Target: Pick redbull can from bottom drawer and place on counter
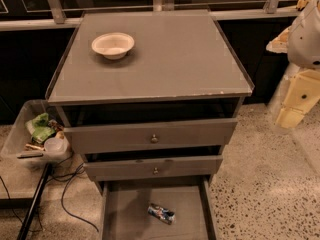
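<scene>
The redbull can [161, 213] lies on its side on the grey floor of the open bottom drawer [127, 211], right of the middle. The counter [170, 64] is the flat grey cabinet top above, with a chipped front edge. My gripper [292, 115] hangs at the far right of the view, beside the cabinet higher in the picture than the top drawer. It is well above and to the right of the can, and nothing shows in it.
A white bowl [113, 45] stands on the counter's back left. The two knobbed upper drawers [154, 138] are partly pulled out above the bottom one. A clear bin of rubbish [37, 134], cables [70, 181] and a black pole [32, 206] are on the left.
</scene>
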Available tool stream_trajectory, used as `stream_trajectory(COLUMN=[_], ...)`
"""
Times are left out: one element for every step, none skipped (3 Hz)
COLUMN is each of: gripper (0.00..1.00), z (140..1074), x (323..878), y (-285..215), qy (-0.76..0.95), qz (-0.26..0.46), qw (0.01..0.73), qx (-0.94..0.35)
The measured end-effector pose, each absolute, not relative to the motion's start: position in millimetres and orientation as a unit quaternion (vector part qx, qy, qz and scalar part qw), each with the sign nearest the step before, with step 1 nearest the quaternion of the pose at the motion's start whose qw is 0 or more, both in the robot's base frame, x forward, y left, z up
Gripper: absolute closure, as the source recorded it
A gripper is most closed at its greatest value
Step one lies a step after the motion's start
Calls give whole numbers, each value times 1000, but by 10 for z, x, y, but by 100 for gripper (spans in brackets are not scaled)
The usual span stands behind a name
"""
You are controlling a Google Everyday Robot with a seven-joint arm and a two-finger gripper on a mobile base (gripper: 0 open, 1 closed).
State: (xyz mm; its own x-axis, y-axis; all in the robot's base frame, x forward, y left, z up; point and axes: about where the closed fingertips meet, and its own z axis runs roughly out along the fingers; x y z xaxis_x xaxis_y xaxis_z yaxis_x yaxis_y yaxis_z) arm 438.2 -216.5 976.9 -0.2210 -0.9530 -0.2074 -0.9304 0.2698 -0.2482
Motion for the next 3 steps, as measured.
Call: stream_trajectory(gripper=[0, 0, 0], z=[9769, 9657, 9298], x=[4382, 4321, 4197], y=[-2165, -2128, -2035], qy=[781, 782, 777], qz=[-35, -15, 31], qw=[160, 175, 204], qx=[-603, -598, -594])
